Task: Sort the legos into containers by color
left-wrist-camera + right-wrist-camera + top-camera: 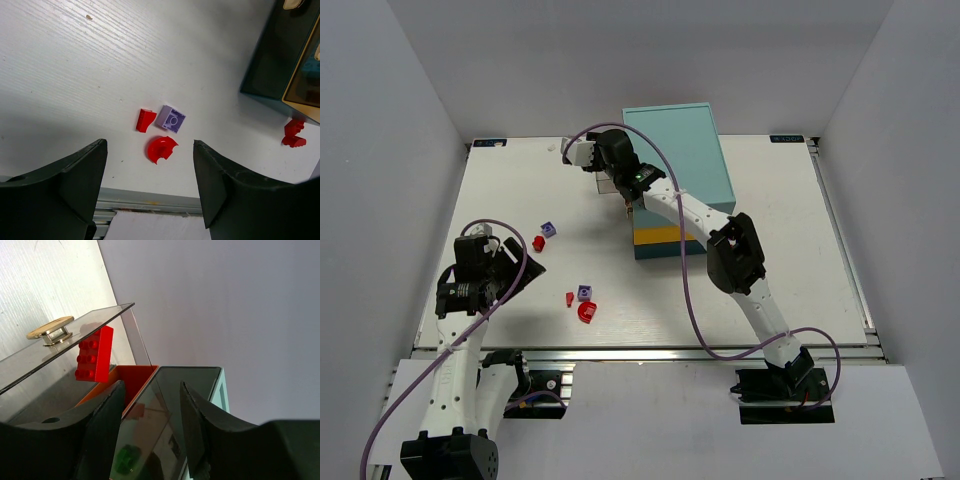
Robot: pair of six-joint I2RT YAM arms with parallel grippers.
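- Left gripper [150, 146] hovers with fingers spread and empty, framing a red curved piece [161, 149], probably its next pick.
- Just beside that piece lie a purple brick [170, 119] at 1 o'clock and a red wedge [145, 120] at 11 o'clock, both not yet sorted.
- Farther, at 1 o'clock in the top view, the right gripper [150, 390] has its jaws apart and pinches nothing over a clear drawer [60, 357].
- A red brick [94, 354] stands upright behind the drawer wall, so I judge red belongs here.
- Beyond stands the cabinet [680, 150].
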